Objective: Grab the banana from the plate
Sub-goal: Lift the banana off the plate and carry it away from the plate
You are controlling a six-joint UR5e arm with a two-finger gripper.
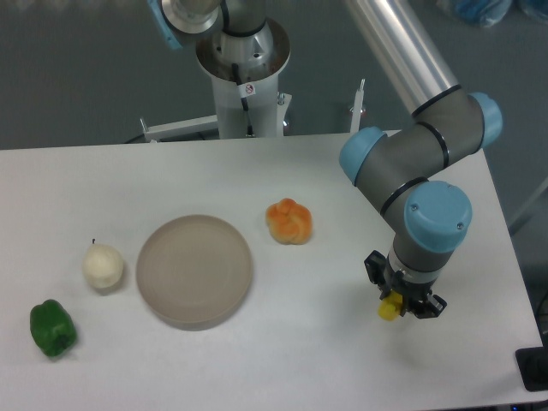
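1. The black two-finger gripper [403, 301] hangs over the right part of the white table [128, 171], clamped on the slim bright yellow plastic-looking banana [391, 309]. Only the banana's lower tip shows below the fingers; the rest is hidden by the wrist.
2. The round, shallow, matte beige-brown plate [194, 271] sits well apart to the left and holds nothing, so the pick-up looks essentially done.
3. To carry well, I would keep the grip firm and the wrist steady, since the hold seems to be near one end of a smooth fruit that could pivot or slip.
4. The lumpy orange-red fruit [289, 222], the pale round fruit [103, 266] and the green pepper [52, 329] lie clear of the arm.
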